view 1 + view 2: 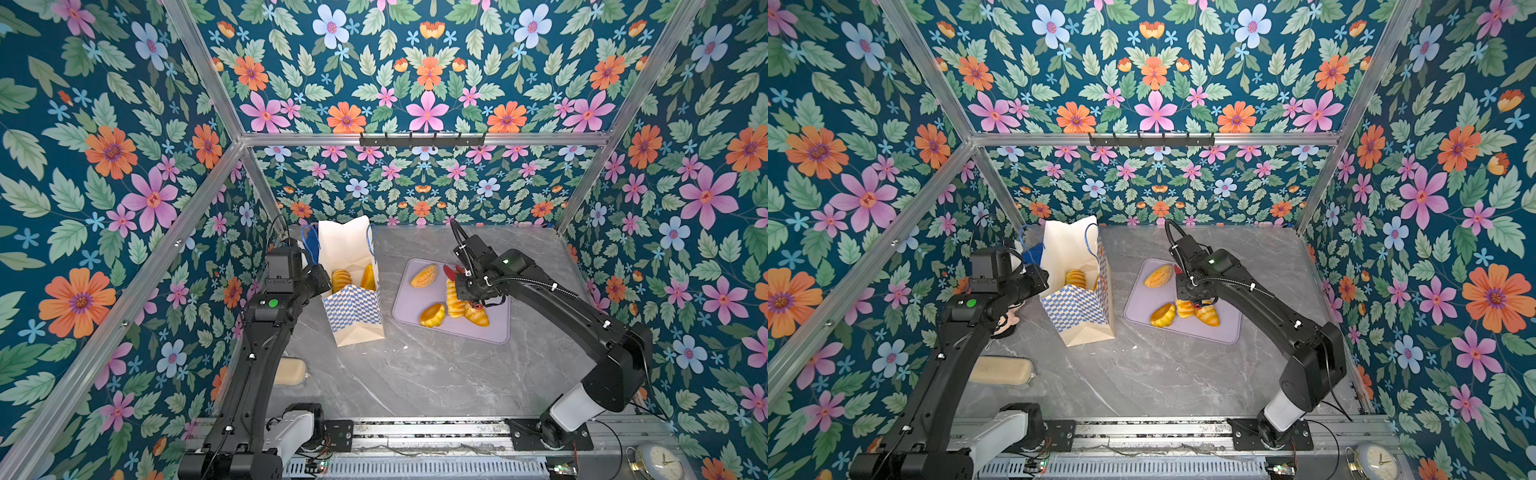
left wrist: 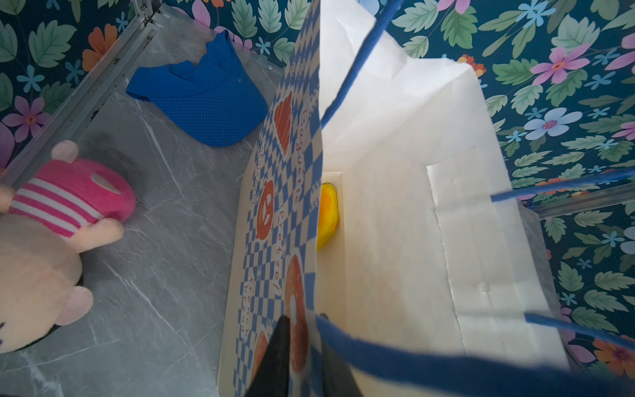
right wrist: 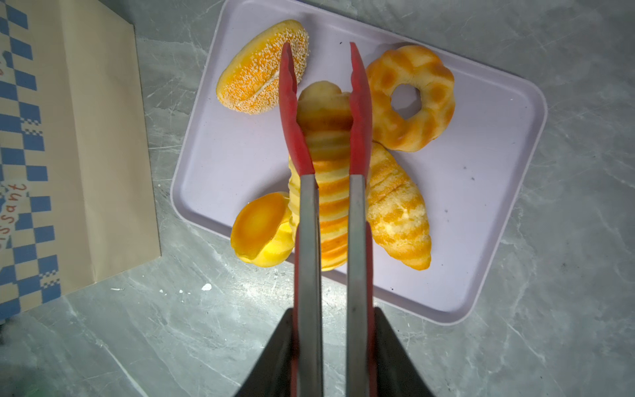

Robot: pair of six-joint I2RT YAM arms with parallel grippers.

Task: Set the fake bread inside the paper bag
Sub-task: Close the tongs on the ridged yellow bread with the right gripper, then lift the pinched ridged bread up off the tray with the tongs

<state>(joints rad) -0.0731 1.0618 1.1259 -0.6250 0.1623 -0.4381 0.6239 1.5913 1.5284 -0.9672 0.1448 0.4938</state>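
Three floral walls (image 1: 415,183) enclose a grey marbled counter (image 1: 436,374); left jaws pinch the paper bag (image 1: 353,309), right jaws clamp red-tipped tongs (image 3: 307,213).

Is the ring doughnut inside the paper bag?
No, the ring doughnut lies on the lilac tray, outside the paper bag.

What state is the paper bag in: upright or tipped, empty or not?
Upright, open, not empty: the paper bag stands on its flat base with its mouth up, and two golden pastries show inside.
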